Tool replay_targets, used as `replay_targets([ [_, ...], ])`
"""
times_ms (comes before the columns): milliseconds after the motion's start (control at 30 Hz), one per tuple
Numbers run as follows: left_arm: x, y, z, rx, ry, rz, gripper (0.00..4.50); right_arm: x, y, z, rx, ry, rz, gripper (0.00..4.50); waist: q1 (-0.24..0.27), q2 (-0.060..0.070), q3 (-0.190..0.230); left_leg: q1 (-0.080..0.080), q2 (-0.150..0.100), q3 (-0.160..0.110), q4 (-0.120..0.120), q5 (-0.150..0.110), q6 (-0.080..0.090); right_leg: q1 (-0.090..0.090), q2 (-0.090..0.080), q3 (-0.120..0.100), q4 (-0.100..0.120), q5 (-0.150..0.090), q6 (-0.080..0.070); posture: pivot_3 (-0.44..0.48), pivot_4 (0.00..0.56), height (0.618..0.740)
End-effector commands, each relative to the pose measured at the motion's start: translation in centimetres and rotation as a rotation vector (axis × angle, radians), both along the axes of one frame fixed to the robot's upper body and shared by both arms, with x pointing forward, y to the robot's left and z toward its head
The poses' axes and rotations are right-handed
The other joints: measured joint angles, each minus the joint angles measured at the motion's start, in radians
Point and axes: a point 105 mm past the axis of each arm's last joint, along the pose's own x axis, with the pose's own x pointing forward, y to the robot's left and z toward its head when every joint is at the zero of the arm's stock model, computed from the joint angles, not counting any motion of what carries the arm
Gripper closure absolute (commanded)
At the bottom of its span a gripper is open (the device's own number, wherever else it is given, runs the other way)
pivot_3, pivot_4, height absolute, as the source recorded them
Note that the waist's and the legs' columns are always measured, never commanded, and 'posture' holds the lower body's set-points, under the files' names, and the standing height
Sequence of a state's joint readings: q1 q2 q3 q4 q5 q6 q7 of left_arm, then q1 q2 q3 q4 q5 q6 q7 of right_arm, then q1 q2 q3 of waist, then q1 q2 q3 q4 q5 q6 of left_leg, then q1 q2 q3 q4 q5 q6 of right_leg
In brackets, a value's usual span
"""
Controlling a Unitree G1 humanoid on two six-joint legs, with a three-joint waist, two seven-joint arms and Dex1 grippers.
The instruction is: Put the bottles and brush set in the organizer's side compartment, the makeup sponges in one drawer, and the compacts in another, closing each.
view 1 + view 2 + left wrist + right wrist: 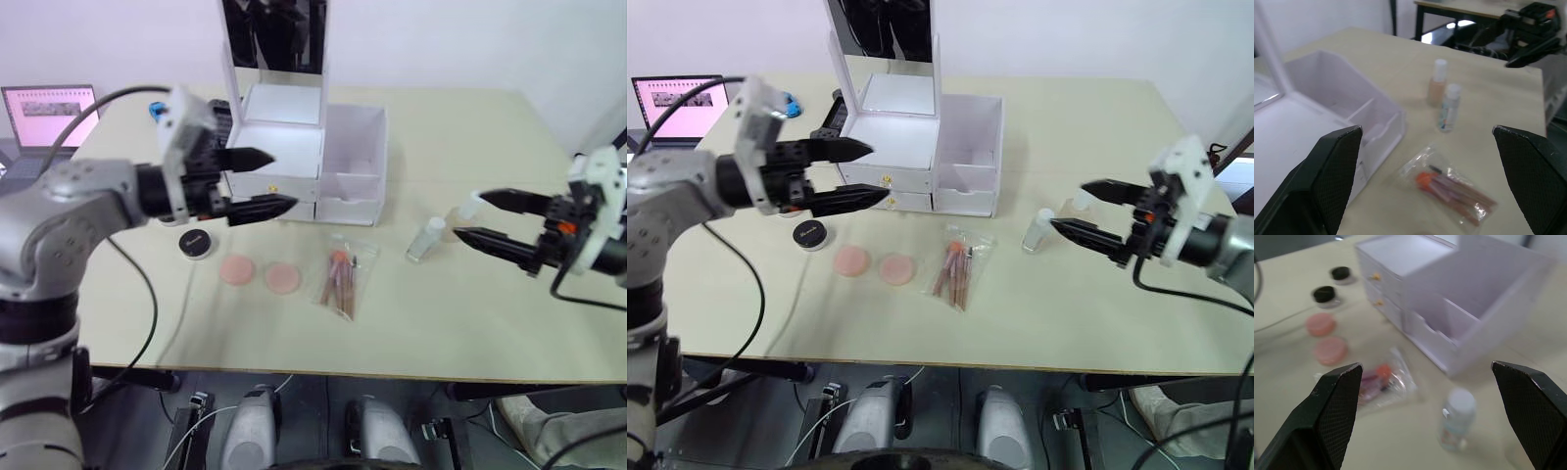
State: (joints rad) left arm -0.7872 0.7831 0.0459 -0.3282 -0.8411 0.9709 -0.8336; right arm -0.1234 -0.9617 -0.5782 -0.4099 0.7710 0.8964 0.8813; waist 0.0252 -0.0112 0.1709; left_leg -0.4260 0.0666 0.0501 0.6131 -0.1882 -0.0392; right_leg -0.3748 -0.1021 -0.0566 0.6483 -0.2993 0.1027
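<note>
Brushes in a clear bag, the brush set (341, 279), lie nearest on the table (470, 313). Beside them lie two pink makeup sponges (261, 273), side by side. Two black compacts (1332, 284) sit further left; the left pincer (265, 182) hides one from the head views. That pincer is wide open and holds nothing, in front of the organizer (294, 162) drawers. Its mirror top is cut off. Two bottles (1444, 98) stand right of the side compartment (353, 162). Near them the right pincer (478, 217) is wide open too. Far left sits a laptop (49, 113).
</note>
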Motion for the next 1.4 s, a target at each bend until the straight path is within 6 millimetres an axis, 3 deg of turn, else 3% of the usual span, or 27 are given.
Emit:
replay_targets([
  [33, 0.1, -1.2, 1.3, 0.009, -0.056, -0.046, 0.00, -0.9, -2.1, 1.0, 0.020, -0.072, -0.130, 0.05, -0.004, 0.000, 0.000, 0.000, 0.000, 0.000, 0.000, 0.000, 0.000, 0.000, 0.000, 0.000, 0.000, 0.000, 0.000, 0.000, 0.150, 0.740],
  [133, -0.3, -2.2, 2.2, -0.041, -0.079, -0.109, 0.00, -1.1, -3.1, -0.5, 0.073, -0.013, -0.193, 0.05, -0.014, 0.000, 0.000, 0.001, 0.000, -0.001, 0.000, 0.000, 0.000, 0.000, 0.001, 0.000, 0.000, 0.000, 0.000, 0.000, 0.150, 0.740],
  [267, -0.5, -2.4, 2.0, -0.075, -0.068, -0.127, 0.00, 0.3, -4.0, -1.3, 0.060, -0.058, -0.274, 0.05, -0.018, 0.000, 0.000, 0.001, 0.000, -0.001, -0.001, 0.000, 0.000, 0.000, 0.001, 0.001, 0.000, 0.000, 0.000, 0.000, 0.150, 0.740],
  [367, -0.7, -2.5, 2.0, -0.082, -0.077, -0.128, 0.00, 1.3, -3.9, -2.3, -0.030, -0.091, -0.281, 0.05, -0.015, 0.000, 0.000, 0.001, 0.000, -0.001, 0.000, 0.000, 0.000, 0.000, 0.001, 0.001, 0.000, 0.000, 0.000, 0.000, 0.150, 0.740],
  [500, -1.1, -2.5, 1.9, -0.091, -0.089, -0.110, 0.00, 3.7, -2.9, -3.3, -0.001, -0.153, -0.310, 0.05, -0.015, -0.001, 0.000, 0.001, 0.000, -0.001, 0.000, 0.000, 0.000, 0.000, 0.001, 0.001, 0.000, 0.000, 0.000, 0.000, 0.150, 0.740],
  [700, -1.4, -2.1, 1.2, -0.071, -0.087, -0.066, 0.00, 5.6, -2.5, -3.6, 0.101, -0.161, -0.322, 0.05, -0.012, -0.001, 0.000, 0.000, 0.000, -0.001, 0.000, 0.000, 0.000, 0.000, 0.001, 0.001, 0.000, 0.000, 0.000, 0.000, 0.150, 0.740],
  [833, -1.7, -1.8, 1.2, -0.070, -0.079, -0.056, 0.00, 6.7, -2.6, -4.6, 0.103, -0.140, -0.333, 1.32, -0.013, -0.001, 0.000, 0.000, 0.000, -0.001, 0.000, 0.000, 0.000, 0.000, 0.001, 0.001, 0.000, 0.000, 0.000, 0.000, 0.150, 0.740],
  [1400, -1.7, -1.2, 1.1, -0.043, -0.091, -0.004, 0.00, 9.3, -2.4, -5.4, 0.049, -0.176, -0.349, 1.32, -0.014, -0.001, 0.000, 0.000, 0.000, -0.001, -0.001, 0.000, 0.000, 0.000, 0.001, 0.001, 0.000, 0.000, 0.000, 0.000, 0.150, 0.740],
])
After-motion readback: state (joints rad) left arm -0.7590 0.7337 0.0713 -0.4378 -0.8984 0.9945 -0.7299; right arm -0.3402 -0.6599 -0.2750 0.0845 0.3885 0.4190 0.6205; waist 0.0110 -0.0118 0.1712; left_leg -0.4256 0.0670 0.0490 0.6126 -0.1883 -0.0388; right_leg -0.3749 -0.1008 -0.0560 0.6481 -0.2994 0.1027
